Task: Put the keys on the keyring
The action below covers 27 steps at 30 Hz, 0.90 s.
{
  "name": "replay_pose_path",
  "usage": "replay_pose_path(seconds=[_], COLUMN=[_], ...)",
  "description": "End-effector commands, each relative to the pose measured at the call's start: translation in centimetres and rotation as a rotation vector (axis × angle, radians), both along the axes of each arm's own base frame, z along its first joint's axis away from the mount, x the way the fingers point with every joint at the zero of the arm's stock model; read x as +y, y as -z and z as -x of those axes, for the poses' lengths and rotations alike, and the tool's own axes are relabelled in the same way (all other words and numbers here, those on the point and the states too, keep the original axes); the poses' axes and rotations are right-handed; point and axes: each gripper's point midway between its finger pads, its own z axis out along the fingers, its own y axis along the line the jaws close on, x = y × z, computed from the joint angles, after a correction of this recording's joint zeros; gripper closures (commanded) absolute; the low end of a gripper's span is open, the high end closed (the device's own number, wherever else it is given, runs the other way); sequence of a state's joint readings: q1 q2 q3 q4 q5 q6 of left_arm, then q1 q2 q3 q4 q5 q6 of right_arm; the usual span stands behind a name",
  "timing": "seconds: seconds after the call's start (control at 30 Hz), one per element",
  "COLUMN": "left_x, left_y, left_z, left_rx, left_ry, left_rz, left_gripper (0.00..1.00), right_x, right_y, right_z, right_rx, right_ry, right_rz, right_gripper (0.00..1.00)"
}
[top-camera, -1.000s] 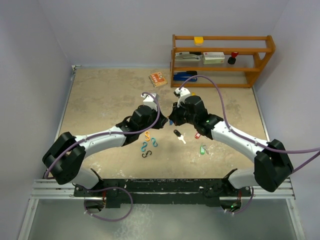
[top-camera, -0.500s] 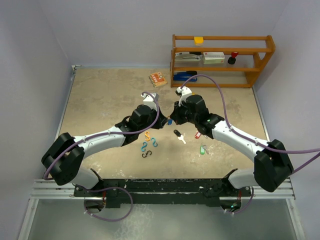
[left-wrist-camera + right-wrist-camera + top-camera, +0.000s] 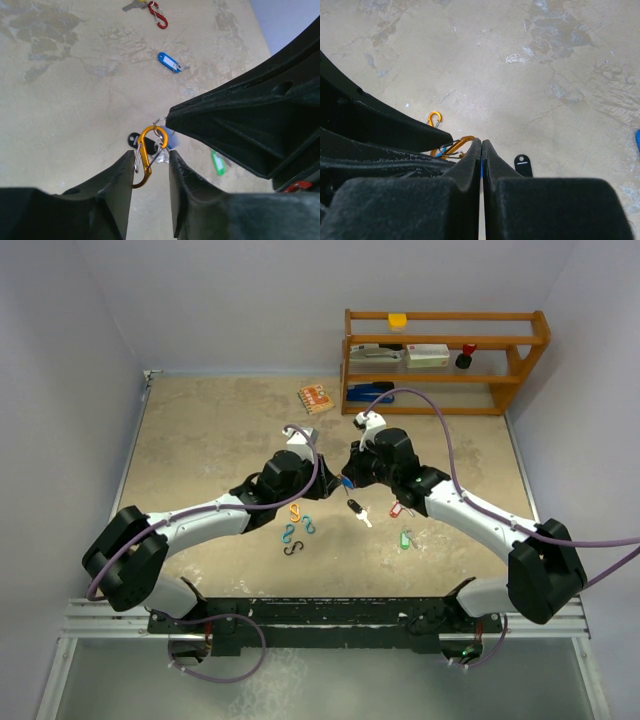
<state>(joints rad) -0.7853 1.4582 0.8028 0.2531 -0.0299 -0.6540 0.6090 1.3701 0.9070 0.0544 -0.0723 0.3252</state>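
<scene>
Blue-tagged key [image 3: 346, 482] hangs above the middle of the table [image 3: 200, 440], pinched in the right gripper [image 3: 481, 142], whose jaws are pressed together on the tag. The key's small metal ring [image 3: 160, 120] meets the top loop of the orange carabiner [image 3: 145, 157]; I cannot tell whether it is threaded on. The carabiner stands between the fingers of the left gripper [image 3: 151, 156], whose jaws are slightly apart with a gap on one side of it, so it is not clamped.

On the table just beneath lies a black-tagged key [image 3: 354, 507]. A green-tagged key [image 3: 406, 538] lies toward the right edge, near a red-tagged key [image 3: 131, 6]. A second blue key [image 3: 170, 62] lies loose. Toward the near edge from the left gripper are an orange clip [image 3: 294, 511], two teal ones and a black clip [image 3: 292, 548]. A wooden shelf [image 3: 445, 315] fills the far right corner.
</scene>
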Motion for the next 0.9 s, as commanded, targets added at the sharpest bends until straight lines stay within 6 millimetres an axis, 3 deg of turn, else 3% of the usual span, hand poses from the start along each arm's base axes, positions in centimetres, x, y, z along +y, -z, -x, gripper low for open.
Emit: replay_pose_path(seconds=[0.0, 0.13, 0.3, 0.5, 0.63, 0.87], left_x=[0.2, 0.5, 1.2, 5.2, 8.0, 9.5], left_y=[-2.2, -2.7, -3.1, -3.6, -2.8, -0.5], left_z=[-0.3, -0.5, -0.7, -1.9, -2.3, -2.1], left_rx=[-0.052, -0.065, -0.074, -0.099, -0.080, -0.046], left_ry=[-0.006, -0.026, -0.064, -0.278, -0.408, -0.463], left_rz=[0.043, 0.054, 0.056, 0.019, -0.004, -0.048], left_gripper=[0.59, 0.46, 0.45, 0.45, 0.43, 0.43], right_x=[0.0, 0.0, -0.1, -0.4, -0.6, -1.3], right_y=[-1.7, -1.7, -1.7, -1.6, -1.1, 0.0], right_z=[-0.9, -0.9, -0.9, -1.2, -1.6, -3.9], right_rx=[-0.059, -0.059, -0.060, -0.062, -0.055, -0.053], right_ry=[0.002, 0.002, 0.002, 0.013, 0.031, 0.093], right_rz=[-0.022, -0.023, -0.025, -0.022, -0.017, 0.034], right_gripper=[1.00, 1.00, 1.00, 1.00, 1.00, 1.00])
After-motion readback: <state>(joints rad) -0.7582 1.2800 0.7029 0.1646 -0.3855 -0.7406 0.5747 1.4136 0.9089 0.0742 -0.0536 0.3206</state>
